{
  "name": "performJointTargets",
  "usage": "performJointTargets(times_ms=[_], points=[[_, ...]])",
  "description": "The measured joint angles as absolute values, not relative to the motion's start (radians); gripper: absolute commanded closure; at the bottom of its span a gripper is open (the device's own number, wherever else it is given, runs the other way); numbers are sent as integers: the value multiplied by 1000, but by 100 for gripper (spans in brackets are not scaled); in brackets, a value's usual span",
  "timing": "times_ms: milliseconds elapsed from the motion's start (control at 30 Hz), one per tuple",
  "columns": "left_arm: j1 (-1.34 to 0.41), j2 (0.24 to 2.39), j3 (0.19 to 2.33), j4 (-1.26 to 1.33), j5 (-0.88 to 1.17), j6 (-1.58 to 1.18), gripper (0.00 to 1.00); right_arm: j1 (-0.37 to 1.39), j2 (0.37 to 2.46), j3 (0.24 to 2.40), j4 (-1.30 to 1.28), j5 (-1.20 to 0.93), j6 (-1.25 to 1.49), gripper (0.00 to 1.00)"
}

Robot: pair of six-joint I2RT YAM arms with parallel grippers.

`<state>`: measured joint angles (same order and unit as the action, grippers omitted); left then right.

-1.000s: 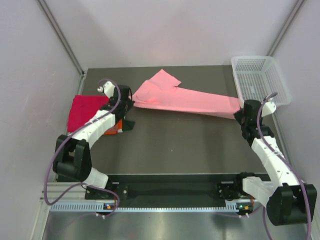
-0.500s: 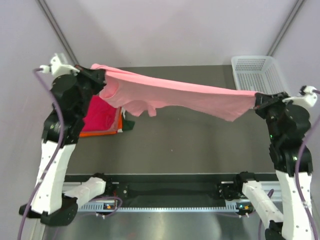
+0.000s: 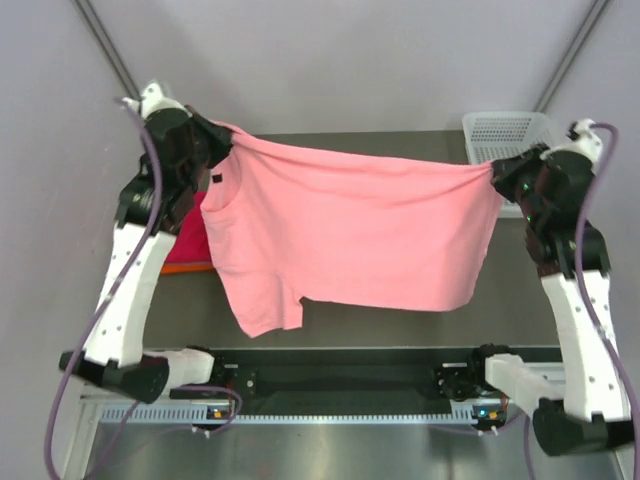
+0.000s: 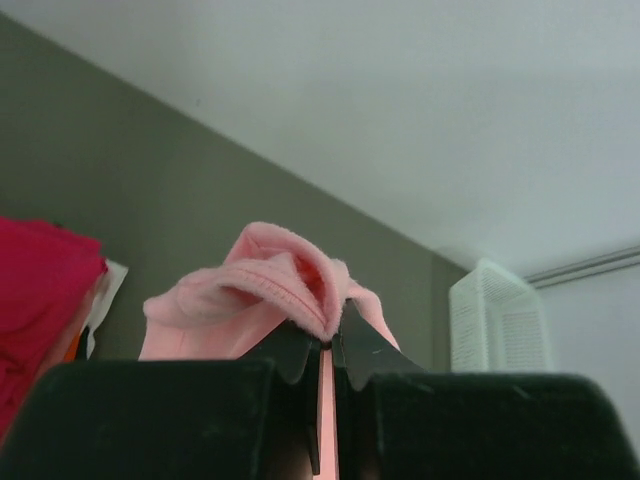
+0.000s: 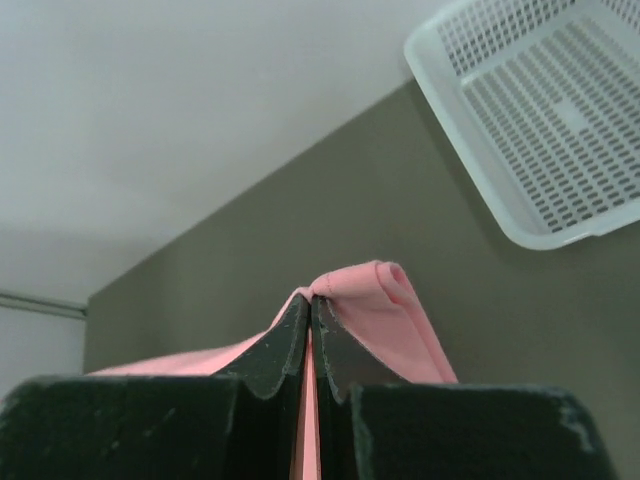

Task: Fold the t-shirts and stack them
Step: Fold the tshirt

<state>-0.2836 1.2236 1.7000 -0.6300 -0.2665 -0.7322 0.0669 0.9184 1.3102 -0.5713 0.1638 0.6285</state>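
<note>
Hanging cloth, top view: the salmon-pink t-shirt [image 3: 350, 235] is held spread in the air between the two raised arms, its top edge stretched from one gripper to the other and its body draped down over the table [image 3: 390, 325].
Left gripper, top view: the left gripper [image 3: 215, 135] is closed on the shirt's upper left corner, high above the table's left side.
Right gripper, top view: the right gripper [image 3: 497, 172] is closed on the upper right corner, just in front of the white mesh basket [image 3: 510, 130].
Folded shirts, top view: a magenta-red shirt [image 3: 188, 240] is seen lying on an orange shirt [image 3: 190, 267] at the table's left edge, partly hidden behind the left arm and the pink cloth.
Jaws, left wrist view: the jaws are pressed together on a bunched fold of pink cloth, which bulges above the fingertips; the red shirt is seen far left and the basket at the right.
Jaws, right wrist view: the jaws are clamped on a rolled pink edge, and the basket is seen at the upper right, on the table's far corner.
</note>
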Motion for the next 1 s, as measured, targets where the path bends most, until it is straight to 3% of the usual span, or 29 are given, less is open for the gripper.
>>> performJointTargets(times_ms=[167,333,600,733,1000], points=[[-221,1439,1677,-598,-192,-753,100,62,1150,1317,-544,130,639,100],[-165,1619,1810,-561,-110,-752,100,15,1321,1469,-543,52,666,100],[-138,1634,1949,-386,-41,-725,100,-107,1431,1692,-451,-140,718,100],[-125,1590,1808,-251,-2,-707,100,-115,1464,1628,-379,-229,728,100],[-120,1531,1301,-118,37,-693,100,-120,1481,1177,-286,-310,737,100]])
